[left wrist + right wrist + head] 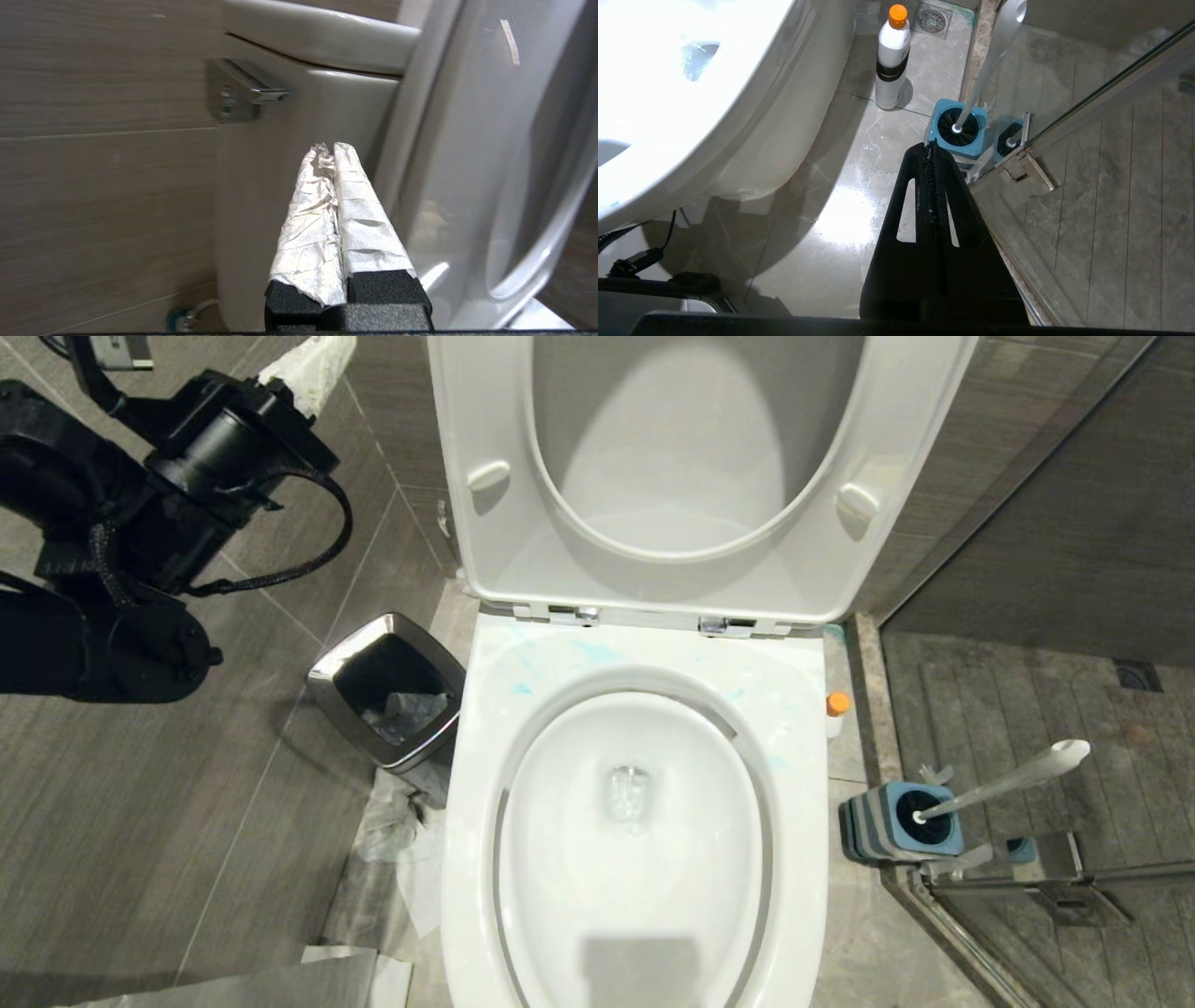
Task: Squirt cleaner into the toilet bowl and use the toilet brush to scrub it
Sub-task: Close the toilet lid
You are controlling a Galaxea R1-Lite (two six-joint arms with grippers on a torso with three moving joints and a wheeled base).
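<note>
Toilet bowl (635, 840) fills the near centre of the head view, seat and lid (691, 476) raised upright against the tank. Clear water sits in the outlet at the bowl's bottom; faint blue-teal smears mark the flat ceramic deck behind the bowl, just below the hinges.

Right gripper (930, 145): black fingers pressed together, nothing between them. In its wrist view it hangs low over the tiled floor (840, 219) beside the bowl's outer wall, tips pointing toward the brush holder.

Toilet brush (1004, 782): head seated in the square blue-grey holder (901, 821), on the floor to the right of the bowl, against the glass shower partition (1027, 887). Handle leans away from the bowl, knob end up. A fainter reflection of the holder shows in the glass.

Cleaner (892, 60): white bottle, orange cap on, standing upright on the floor just beyond the holder, near the bowl's right side. Head view shows only the cap past the rim.

Waste bin (390, 693), steel-rimmed, black inside, stands on the floor left of the bowl, crumpled material within.

Left gripper (332, 149): raised at far left beside the tank, fingers wrapped in white paper, closed tip to tip, holding nothing. Flush lever (243, 93) lies ahead of the tips, apart from them.
</note>
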